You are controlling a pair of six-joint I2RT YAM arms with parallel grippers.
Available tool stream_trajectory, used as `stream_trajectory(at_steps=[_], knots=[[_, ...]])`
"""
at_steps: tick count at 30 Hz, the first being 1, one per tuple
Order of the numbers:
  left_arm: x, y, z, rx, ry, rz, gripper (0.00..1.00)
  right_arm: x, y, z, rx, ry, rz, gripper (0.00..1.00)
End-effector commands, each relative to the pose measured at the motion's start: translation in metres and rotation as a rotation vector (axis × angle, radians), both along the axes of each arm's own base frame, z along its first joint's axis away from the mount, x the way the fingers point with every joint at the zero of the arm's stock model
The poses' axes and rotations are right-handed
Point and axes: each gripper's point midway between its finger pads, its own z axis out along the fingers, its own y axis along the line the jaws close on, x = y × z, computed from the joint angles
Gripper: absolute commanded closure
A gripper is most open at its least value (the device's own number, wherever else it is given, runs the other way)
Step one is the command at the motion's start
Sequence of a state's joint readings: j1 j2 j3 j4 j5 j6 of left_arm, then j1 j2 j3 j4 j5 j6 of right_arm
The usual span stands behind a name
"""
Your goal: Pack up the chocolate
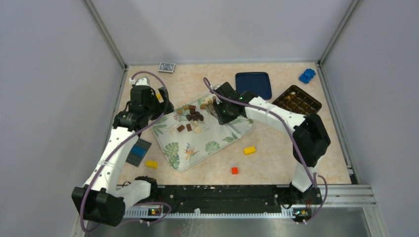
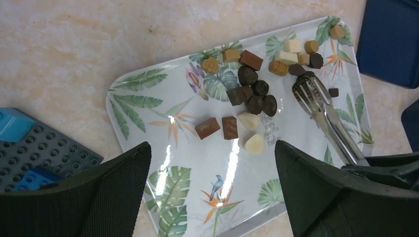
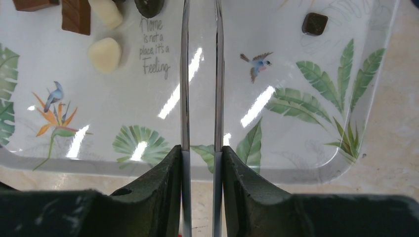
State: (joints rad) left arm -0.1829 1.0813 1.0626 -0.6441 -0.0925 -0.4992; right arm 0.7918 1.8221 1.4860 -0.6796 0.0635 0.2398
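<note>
Table [image 1: 276,163] carries a leaf-print tray [image 1: 197,148] at centre and a brown moulded box [image 1: 297,100] far right. The left gripper [image 2: 212,148] hangs wide open and empty by the tray's far left corner. The right gripper [image 3: 201,150] squeezes the tongs [image 2: 321,106] nearly closed. The chocolate [image 2: 249,96] clusters on the tray's far side. Rounded pieces may squirt from the tips across that glossy surface. The left wrist view shows the tips.

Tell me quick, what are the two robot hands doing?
Left gripper: open, holding nothing.
Right gripper: fingers closed on the metal tongs.
</note>
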Motion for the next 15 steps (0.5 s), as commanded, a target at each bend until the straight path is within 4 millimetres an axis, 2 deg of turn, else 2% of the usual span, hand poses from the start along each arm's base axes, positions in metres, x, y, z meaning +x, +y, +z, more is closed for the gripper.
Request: stream_trajectory(at_steps=[1,3,6,11,13,15], knots=[[0.006,-0.001,0.021,-0.023,-0.069,0.002,0.01,-0.005,-0.005,0.064,0.091,-0.126,0.009,1.0],[0.006,-0.002,0.02,-0.028,-0.067,0.002,0.01,-0.004,-0.024,0.071,0.056,-0.159,-0.015,1.0],[0.006,-0.005,0.018,-0.041,-0.063,-0.008,0.01,0.009,-0.073,0.08,0.043,-0.167,-0.13,1.0],[0.007,-0.01,0.013,-0.049,-0.055,-0.037,0.01,0.023,-0.176,0.095,0.082,-0.192,-0.392,1.0],[0.008,-0.011,0.012,-0.05,-0.052,-0.044,0.01,0.023,-0.219,0.097,0.078,-0.187,-0.51,1.0],[0.009,-0.012,0.011,-0.051,-0.049,-0.048,0.01,0.02,-0.255,0.09,0.074,-0.138,-0.607,1.0]])
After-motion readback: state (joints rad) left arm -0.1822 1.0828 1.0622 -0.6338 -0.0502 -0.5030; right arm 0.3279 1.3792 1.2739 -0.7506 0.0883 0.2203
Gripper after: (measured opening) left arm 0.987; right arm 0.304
